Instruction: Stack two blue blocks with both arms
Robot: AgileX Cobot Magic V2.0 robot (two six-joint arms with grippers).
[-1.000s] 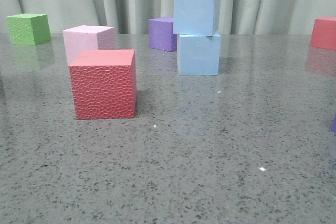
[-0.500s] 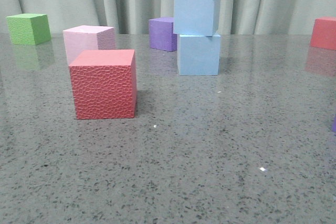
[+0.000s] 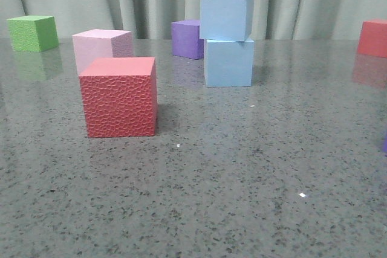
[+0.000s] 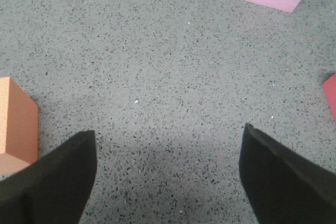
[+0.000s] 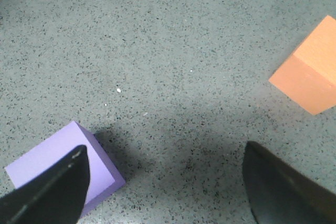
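Front view shows one blue block point(image 3: 226, 14) sitting on the other blue block point(image 3: 228, 62), at about 12 o'clock on the grey bench point(image 3: 242, 179), just beside a purple cube point(image 3: 187, 38). The top one sits a bit crooked. They look light and soft, so hold them gently by two flat sides. No arm shows here. Wrist views show the left tool point(image 4: 168, 177) and right tool point(image 5: 165, 182) spread wide, holding nothing, but no blue blocks.
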